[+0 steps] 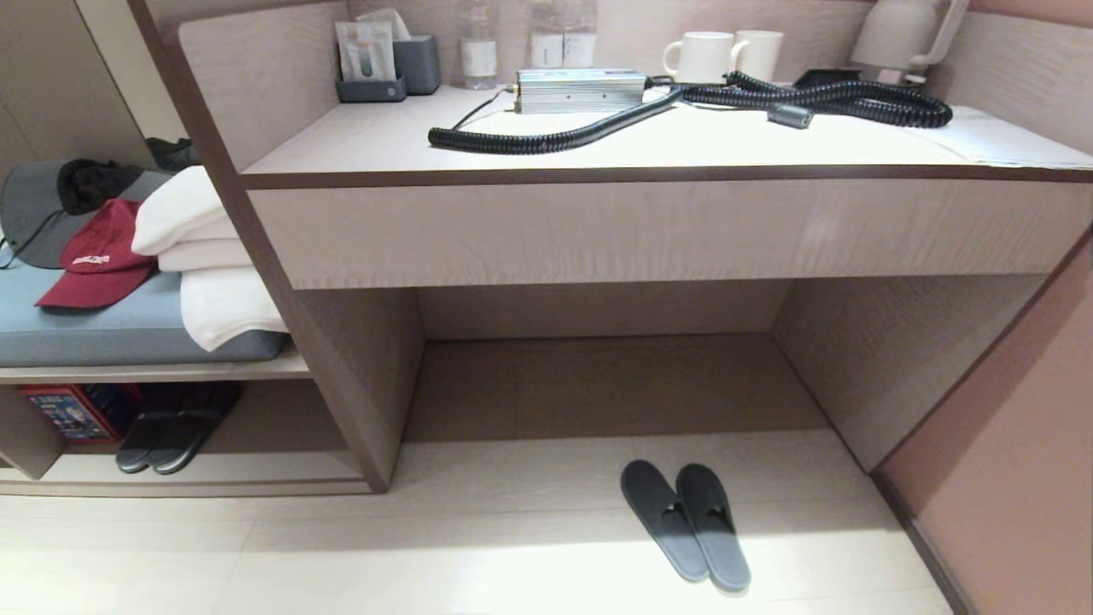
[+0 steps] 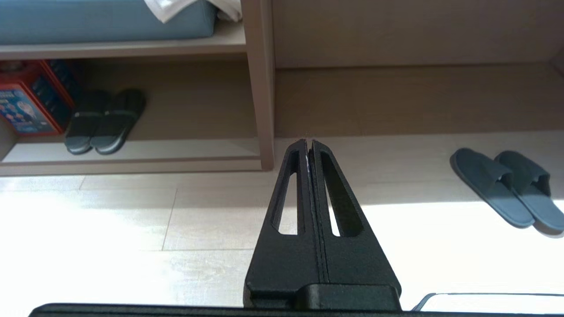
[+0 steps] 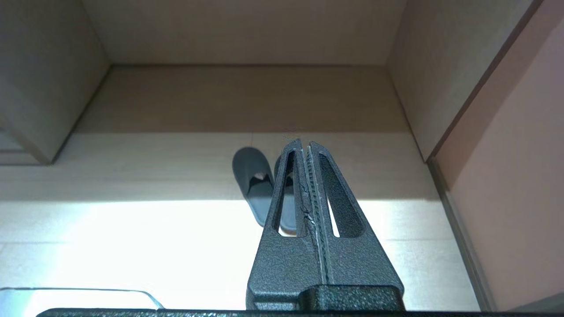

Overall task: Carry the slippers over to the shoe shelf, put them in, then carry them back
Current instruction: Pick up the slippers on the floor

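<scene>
The slippers (image 1: 687, 525), a plain dark grey pair, lie side by side on the pale floor in front of the wide recess under the desk, toes towards it. They also show in the left wrist view (image 2: 489, 180) and the right wrist view (image 3: 251, 167). The shoe shelf (image 1: 282, 465) is the low open compartment at the lower left, with a pale base plank (image 2: 185, 147). My left gripper (image 2: 308, 143) is shut and empty, hanging above the floor near the shelf's divider. My right gripper (image 3: 304, 143) is shut and empty, well short of the slippers. Neither arm shows in the head view.
A darker pair of slippers (image 1: 175, 423) and a red box (image 1: 73, 410) sit in the shoe shelf. Above it lie folded white towels (image 1: 205, 256) and a red cap (image 1: 98, 260) on a grey cushion. A black coiled hose (image 1: 709, 107) and mugs are on the desk. A pink wall (image 1: 1016, 478) closes the right.
</scene>
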Available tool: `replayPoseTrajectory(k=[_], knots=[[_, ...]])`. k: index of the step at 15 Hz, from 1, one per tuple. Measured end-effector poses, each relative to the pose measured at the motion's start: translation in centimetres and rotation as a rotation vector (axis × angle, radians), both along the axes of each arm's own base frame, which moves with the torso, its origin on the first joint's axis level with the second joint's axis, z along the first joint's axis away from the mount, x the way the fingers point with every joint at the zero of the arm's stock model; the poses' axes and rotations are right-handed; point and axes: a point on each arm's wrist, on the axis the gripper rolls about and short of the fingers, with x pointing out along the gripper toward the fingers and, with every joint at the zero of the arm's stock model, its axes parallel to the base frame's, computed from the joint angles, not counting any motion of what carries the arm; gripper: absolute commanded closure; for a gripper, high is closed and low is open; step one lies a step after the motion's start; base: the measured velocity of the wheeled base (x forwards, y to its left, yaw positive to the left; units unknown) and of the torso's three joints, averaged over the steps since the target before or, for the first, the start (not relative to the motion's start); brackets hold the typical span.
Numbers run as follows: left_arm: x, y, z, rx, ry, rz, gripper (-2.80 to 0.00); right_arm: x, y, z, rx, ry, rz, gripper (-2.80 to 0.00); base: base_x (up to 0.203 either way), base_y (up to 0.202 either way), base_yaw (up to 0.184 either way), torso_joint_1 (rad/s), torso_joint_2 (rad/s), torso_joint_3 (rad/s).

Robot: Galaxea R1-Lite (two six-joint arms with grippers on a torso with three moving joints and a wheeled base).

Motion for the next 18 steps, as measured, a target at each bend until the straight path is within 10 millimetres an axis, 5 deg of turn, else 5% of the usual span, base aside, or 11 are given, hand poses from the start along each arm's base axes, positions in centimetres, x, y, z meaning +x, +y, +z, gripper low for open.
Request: replayPoseTrajectory(k=[18], knots=[[0.0,0.0,0.0,0.0,0.0,0.0,0.0,0.0,0.0,0.0,0.0,0.0,0.0,0.0,0.0,0.0,0.0,0.003,0.0,-0.198]])
